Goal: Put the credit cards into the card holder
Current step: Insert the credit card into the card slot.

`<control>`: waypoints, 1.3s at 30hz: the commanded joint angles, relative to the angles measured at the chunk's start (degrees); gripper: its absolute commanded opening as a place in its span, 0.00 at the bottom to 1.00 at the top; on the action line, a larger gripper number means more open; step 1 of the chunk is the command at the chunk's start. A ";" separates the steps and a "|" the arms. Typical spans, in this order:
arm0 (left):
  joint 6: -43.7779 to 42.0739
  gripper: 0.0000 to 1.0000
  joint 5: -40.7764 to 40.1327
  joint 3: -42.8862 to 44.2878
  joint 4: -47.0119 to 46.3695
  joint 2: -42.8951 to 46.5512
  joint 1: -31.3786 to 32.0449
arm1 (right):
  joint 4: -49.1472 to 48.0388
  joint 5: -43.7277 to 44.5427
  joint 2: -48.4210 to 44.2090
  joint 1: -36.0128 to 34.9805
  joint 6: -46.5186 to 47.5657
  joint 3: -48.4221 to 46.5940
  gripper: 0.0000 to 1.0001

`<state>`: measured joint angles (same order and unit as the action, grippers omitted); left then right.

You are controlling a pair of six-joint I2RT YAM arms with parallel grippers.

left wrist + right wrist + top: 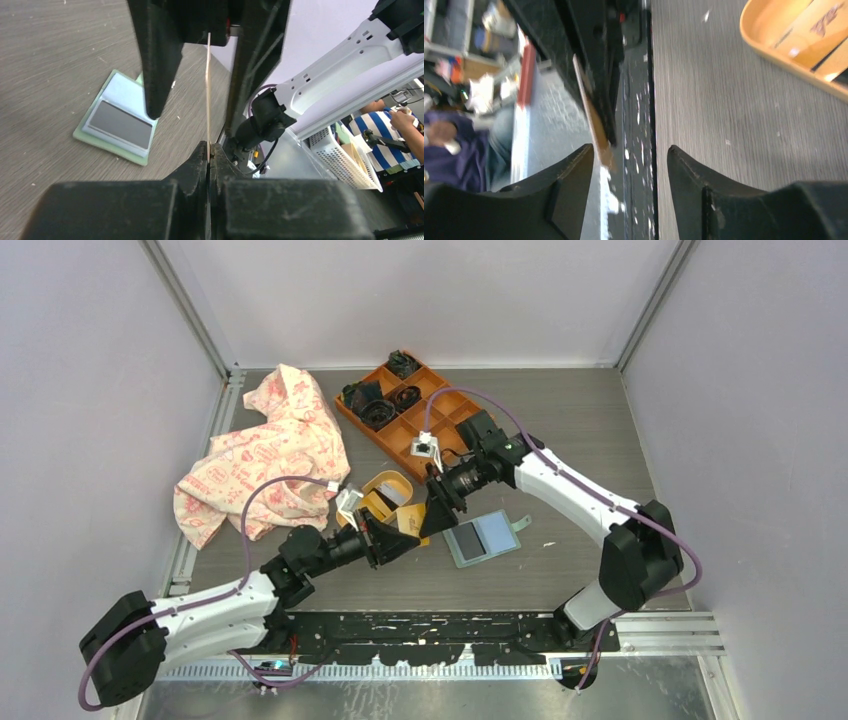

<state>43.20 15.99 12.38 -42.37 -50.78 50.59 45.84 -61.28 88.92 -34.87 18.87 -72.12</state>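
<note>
A thin tan credit card (pixel 208 95) stands edge-on above the table, and my left gripper (pixel 209 147) is shut on its near edge. My right gripper (pixel 630 150) is open, its fingers (pixel 155 75) standing either side of the card's far end without clamping it. From above, the two grippers (pixel 392 537) (pixel 437 502) meet tip to tip over the table's middle. The card holder (pixel 483 538) lies open and flat just right of them, sage green with a blue panel and a dark card face (pixel 120 125) showing in it.
A yellow oval dish (pixel 385 495) sits right behind the grippers. An orange compartment tray (pixel 400 410) with black parts stands at the back. A patterned cloth (pixel 265 455) lies crumpled at the left. A black rail (pixel 440 625) runs along the near edge.
</note>
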 commanded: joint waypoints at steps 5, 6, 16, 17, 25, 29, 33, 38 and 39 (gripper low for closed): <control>0.12 0.00 -3.56 1.76 -9.39 -1.07 2.05 | -35.79 -6.32 -6.78 2.15 -30.74 9.34 0.48; 0.20 0.00 -3.66 1.77 -9.73 -1.41 2.21 | -36.58 -6.85 -7.03 2.25 -31.50 9.57 0.41; 2.22 0.25 -4.00 0.74 -10.76 -0.43 2.37 | -34.78 -11.28 -6.81 2.38 -29.34 8.88 0.02; 2.43 0.35 -3.62 0.41 -10.51 0.16 2.33 | -32.56 -11.38 -6.66 2.40 -27.40 8.35 0.01; 0.93 0.64 -3.28 3.06 8.48 11.17 1.15 | -12.17 -13.86 -3.80 2.44 -7.31 3.31 0.01; 0.42 0.64 -1.47 5.52 16.81 14.26 -0.94 | -8.73 -13.64 -3.56 2.28 -3.53 2.82 0.01; 0.39 0.60 1.83 7.41 18.55 13.09 -2.43 | -4.56 -12.26 -3.37 1.19 1.29 2.15 0.01; 0.31 0.45 6.83 10.29 18.79 9.05 -3.73 | 1.82 -9.28 -2.61 -0.43 8.42 0.54 0.01; 0.31 0.43 7.77 10.77 18.75 8.43 -3.99 | 2.52 -8.67 -2.53 -0.68 9.19 0.38 0.01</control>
<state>44.53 18.24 19.18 -23.94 -40.60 47.57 42.72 -71.61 86.26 -34.28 20.49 -68.36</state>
